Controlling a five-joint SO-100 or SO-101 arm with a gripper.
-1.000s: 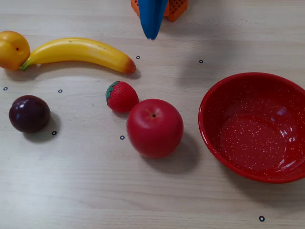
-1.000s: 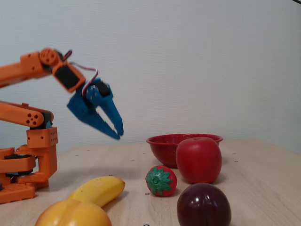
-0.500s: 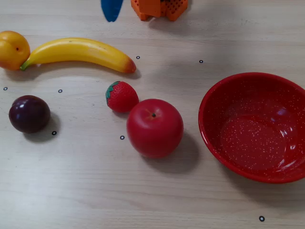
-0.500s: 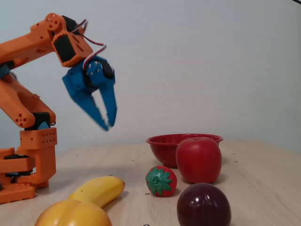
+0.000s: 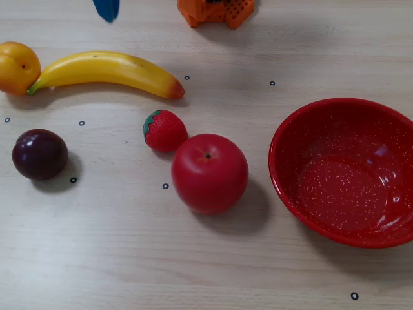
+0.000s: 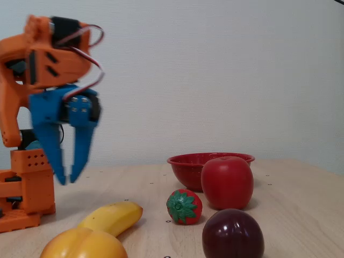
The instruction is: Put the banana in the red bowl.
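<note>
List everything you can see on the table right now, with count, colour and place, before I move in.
banana: 1, yellow, top left in the top-down fixed view, lying flat, stem against the orange fruit
orange fruit: 1, orange-yellow, far left, touching the banana's stem
plum: 1, dark purple, left, below the banana
strawberry: 1, red with green top, centre, close to the apple's upper left
apple: 1, red, centre
bowl: 1, red with white speckles, right, empty
table: 1, pale wood, with small black ring marks
arm base: 1, orange, top edge
claw: 1, blue, open, pointing down above the table, holding nothing
</note>
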